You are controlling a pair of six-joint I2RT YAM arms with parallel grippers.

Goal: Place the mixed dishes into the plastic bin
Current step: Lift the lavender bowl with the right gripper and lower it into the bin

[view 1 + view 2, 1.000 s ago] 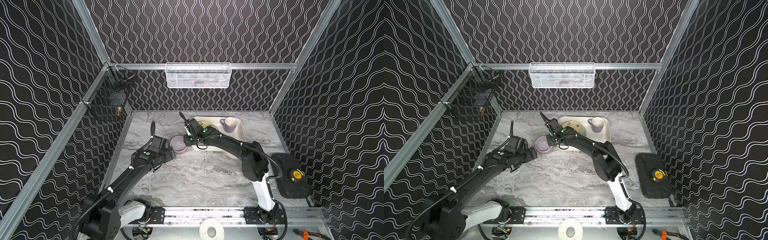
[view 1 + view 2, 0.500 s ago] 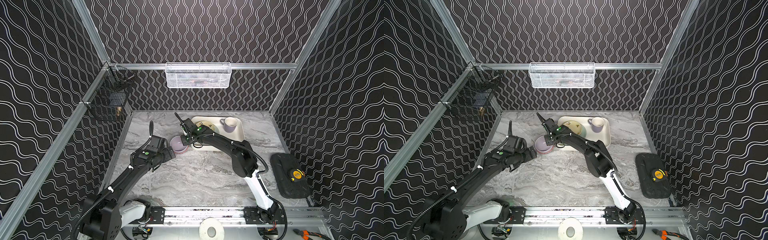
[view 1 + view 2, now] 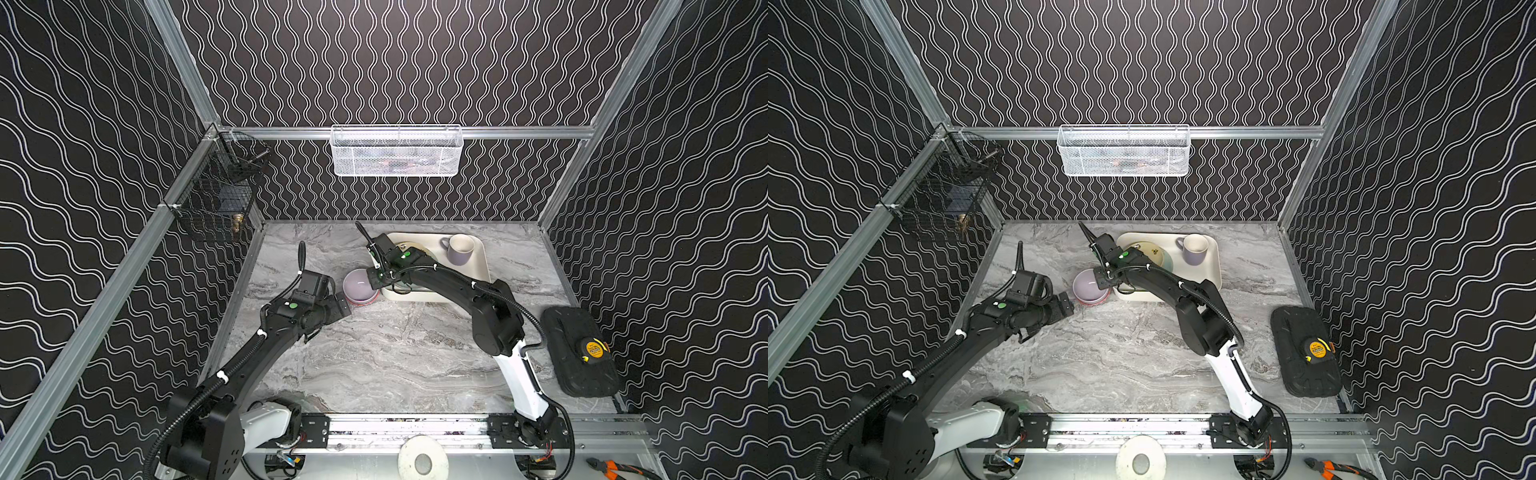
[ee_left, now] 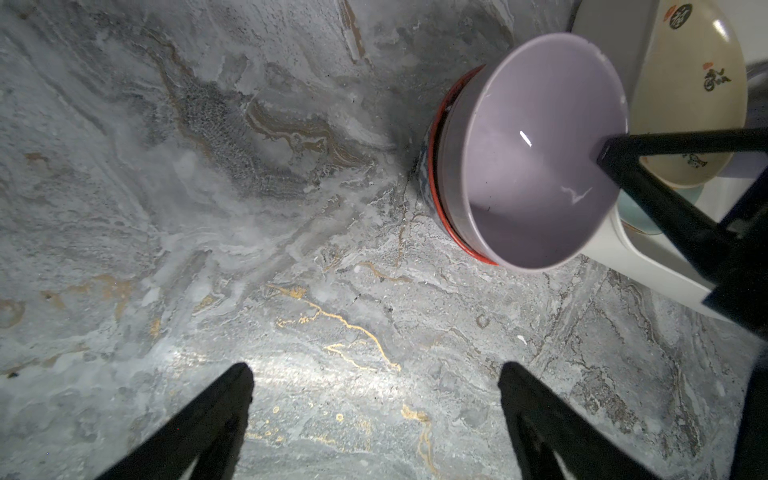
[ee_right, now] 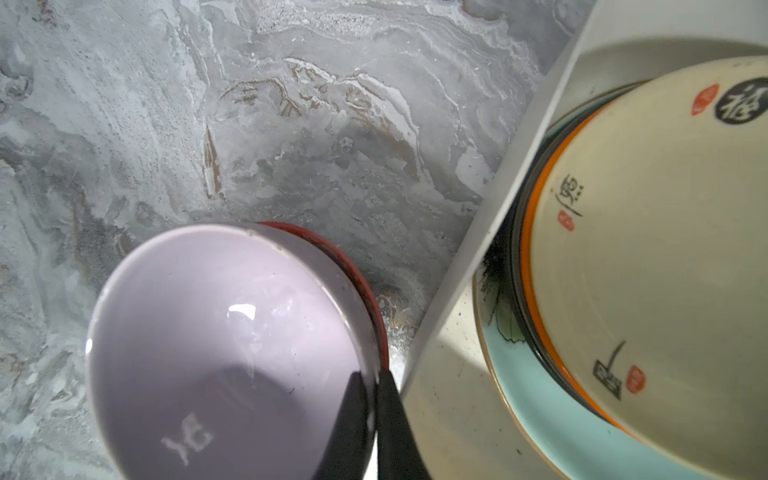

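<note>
A lilac bowl (image 3: 358,284) (image 3: 1089,284) (image 5: 220,345) sits nested in a red-patterned bowl (image 4: 433,166) (image 5: 359,266) on the marble, just left of the plastic bin (image 3: 484,259) (image 3: 1217,259) (image 5: 519,158). My right gripper (image 3: 374,282) (image 3: 1104,283) (image 5: 372,376) is shut on the lilac bowl's rim, one finger inside and one outside. The bin holds a lavender mug (image 3: 460,249) (image 3: 1196,249) and a stack of plates, with a pale yellow plate (image 3: 1148,251) (image 5: 665,232) on top. My left gripper (image 3: 343,304) (image 3: 1066,303) (image 4: 374,370) stands open and empty over the table, short of the bowls.
A white wire-mesh basket (image 3: 397,151) hangs on the back wall. A black wire basket (image 3: 216,199) hangs at the left corner. At the right edge lies a black case (image 3: 577,365) with a yellow tape measure (image 3: 594,348) on it.
My right gripper has sunk a little at the lilac bowl and closed on its rim. The left arm has stayed almost still and open.
</note>
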